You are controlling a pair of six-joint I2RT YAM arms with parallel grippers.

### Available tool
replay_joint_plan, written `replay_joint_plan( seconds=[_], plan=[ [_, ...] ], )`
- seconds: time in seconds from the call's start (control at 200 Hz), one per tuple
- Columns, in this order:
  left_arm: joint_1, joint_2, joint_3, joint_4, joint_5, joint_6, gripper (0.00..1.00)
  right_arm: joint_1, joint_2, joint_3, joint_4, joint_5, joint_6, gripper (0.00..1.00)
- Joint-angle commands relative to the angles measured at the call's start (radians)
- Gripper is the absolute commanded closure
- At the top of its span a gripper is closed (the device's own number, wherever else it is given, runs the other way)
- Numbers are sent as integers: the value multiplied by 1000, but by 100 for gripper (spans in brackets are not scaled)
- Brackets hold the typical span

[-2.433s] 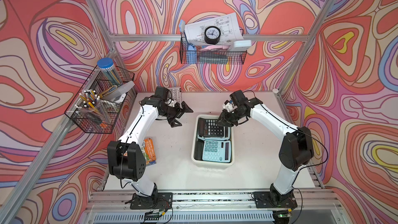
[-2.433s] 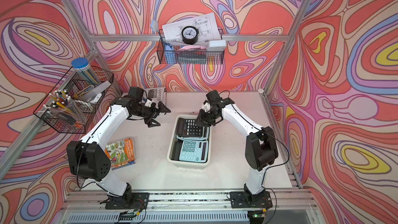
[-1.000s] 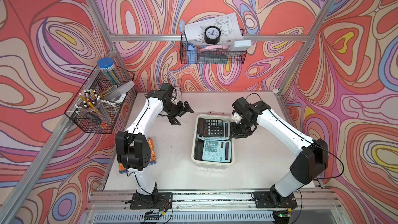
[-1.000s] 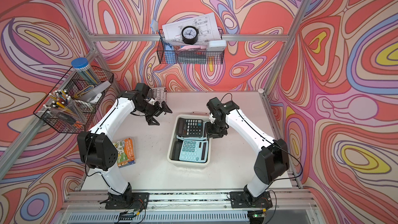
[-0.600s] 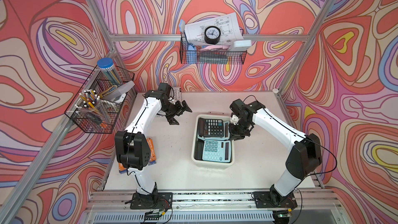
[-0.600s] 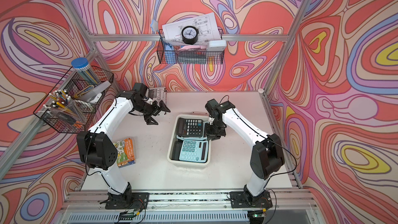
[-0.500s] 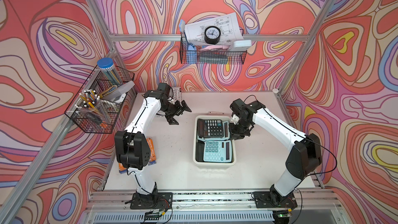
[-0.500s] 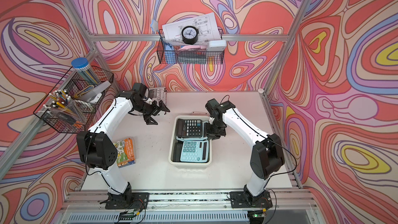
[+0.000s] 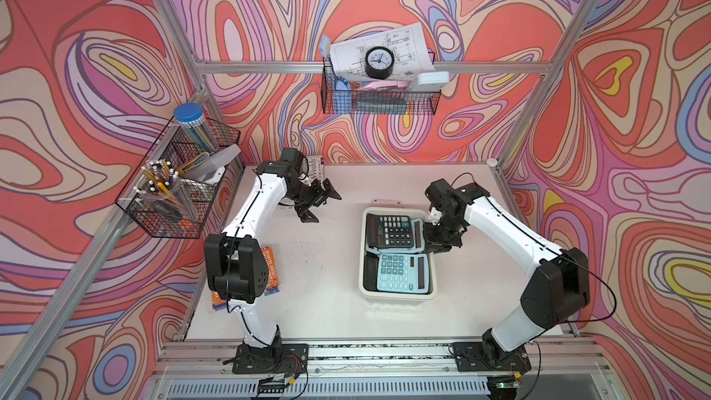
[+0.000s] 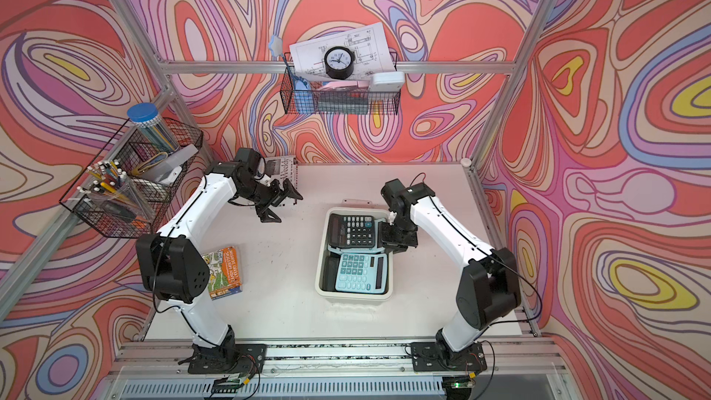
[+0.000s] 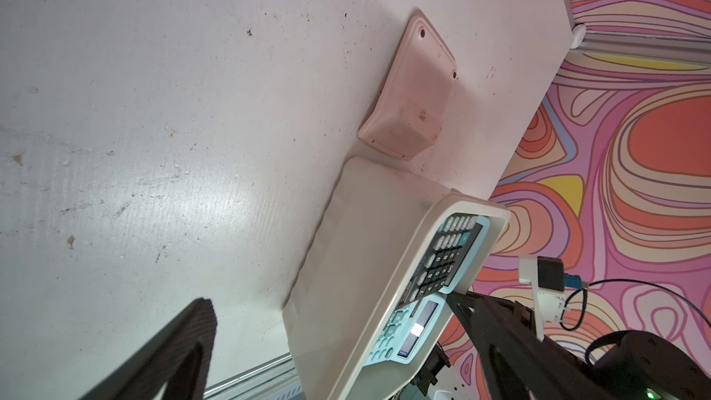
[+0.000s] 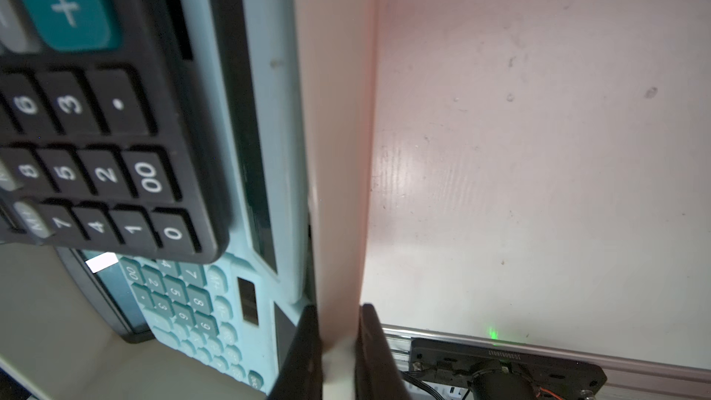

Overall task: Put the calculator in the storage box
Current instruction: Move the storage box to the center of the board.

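The cream-white storage box stands mid-table and holds several calculators. A black calculator lies on top at the far end, and a light-blue one at the near end. A pink calculator lies face down on the table just behind the box. My right gripper is shut on the box's right rim. At the back left my left gripper hangs open and empty above the table.
An orange book lies at the front left beside the left arm's base. A magazine sits at the back edge behind the left gripper. Black wire baskets hang on the left wall and the back wall.
My right gripper dropped from over the box to its right rim and closed on it. The box shifted slightly to the right. The left arm barely moved.
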Motion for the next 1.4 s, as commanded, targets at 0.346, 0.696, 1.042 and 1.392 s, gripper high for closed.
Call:
replay_joint_plan(
  seconds=[0.346,0.696,1.042,1.392],
  plan=[
    [6,-50,-124,103,28,-48,2,-194,-27,-52,-36,96,-25,100],
    [-62,90,-43,135,65,-53,3,-299,-24,-76,-36,121,-11,100],
    [-212,373,295,92,-64,-8,5,-425,-14,-49,-39,192,-17,100],
    [-326,626,637,-76,-290,151,4,-497,42,-4,30,95,5,100]
  ],
)
